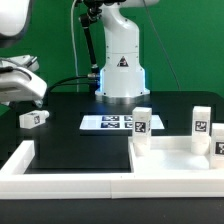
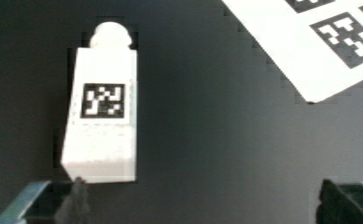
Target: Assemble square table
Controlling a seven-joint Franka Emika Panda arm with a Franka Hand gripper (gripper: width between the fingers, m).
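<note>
A white leg block [image 2: 103, 110] with a black-and-white tag lies flat on the black table, its rounded peg end pointing away from the gripper. My gripper [image 2: 196, 205] is open and empty, and the block's near end lies close to one fingertip [image 2: 45, 200]. In the exterior view the gripper [image 1: 27, 92] hovers above this leg block [image 1: 33, 118] at the exterior view's left. The white square slab [image 1: 170, 152] lies at the exterior view's right. Leg blocks stand upright on it [image 1: 142, 122] [image 1: 203, 120], with another at the frame edge [image 1: 219, 137].
The marker board [image 1: 112, 123] lies mid-table before the robot base; its corner shows in the wrist view [image 2: 329, 40]. A low white border wall [image 1: 70, 185] runs along the front and the sides of the table.
</note>
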